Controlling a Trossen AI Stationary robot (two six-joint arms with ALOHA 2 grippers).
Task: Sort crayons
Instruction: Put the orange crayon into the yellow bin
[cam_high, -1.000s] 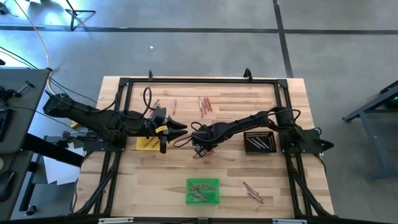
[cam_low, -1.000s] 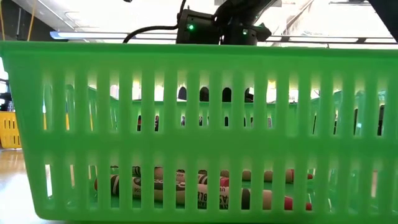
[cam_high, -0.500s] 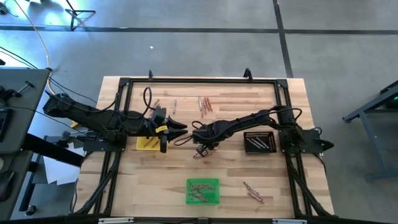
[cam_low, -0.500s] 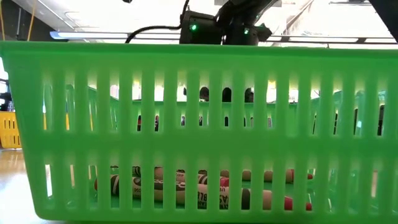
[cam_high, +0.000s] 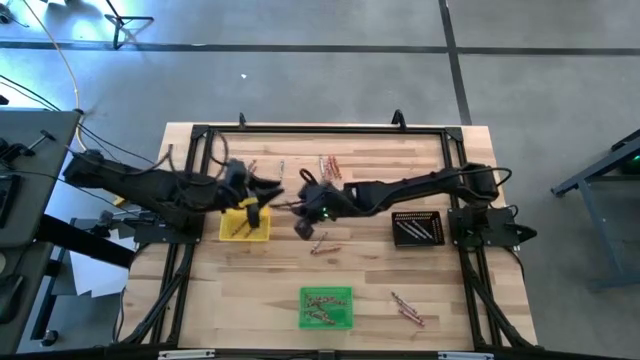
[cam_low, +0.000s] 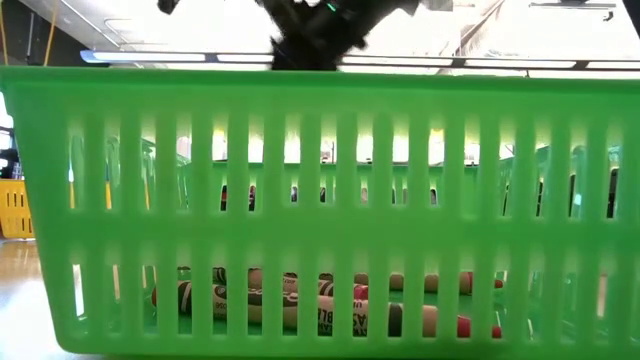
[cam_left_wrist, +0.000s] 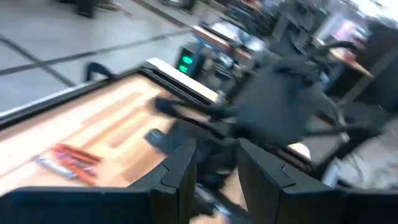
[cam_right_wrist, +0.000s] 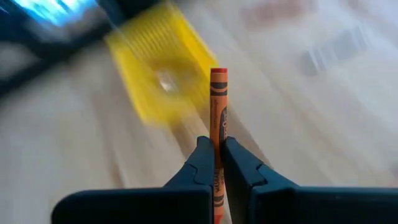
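1. Crayon in hand: the right gripper (cam_right_wrist: 216, 163) pinches an orange crayon (cam_right_wrist: 217, 112) between its two fingers. The stick stands up out of the fingertips in line with them, so most of its length is free. That suits a drop into a tray, since the free end can go in first.

2. Right arm position: in the high view the right gripper (cam_high: 304, 227) sits near the table's middle, just beside the yellow tray (cam_high: 245, 224). The right wrist view shows that tray (cam_right_wrist: 158, 68) ahead of the held crayon, which suggests this tray is where the orange stick is meant to go.

3. Left arm: the left gripper (cam_high: 262, 186) hangs above the far edge of the yellow tray with its fingers (cam_left_wrist: 180, 171) parted and nothing visible between them. It appears to be waiting or clearing room for the other arm.

4. Loose crayons: a small group (cam_high: 329, 167) lies on the wood near the far side, one or two lie just below the right gripper (cam_high: 318, 246), and another few (cam_high: 407, 308) lie near the front right. These remain unsorted.

5. Trays: the green tray (cam_high: 326, 307) at the front already holds a layer of crayons (cam_low: 300, 305), seen through its slats in the low view. The black tray (cam_high: 417, 228) sits by the right arm's base; its contents cannot be made out.

6. Judgement: sorting is partway through, with several sticks left on the table.
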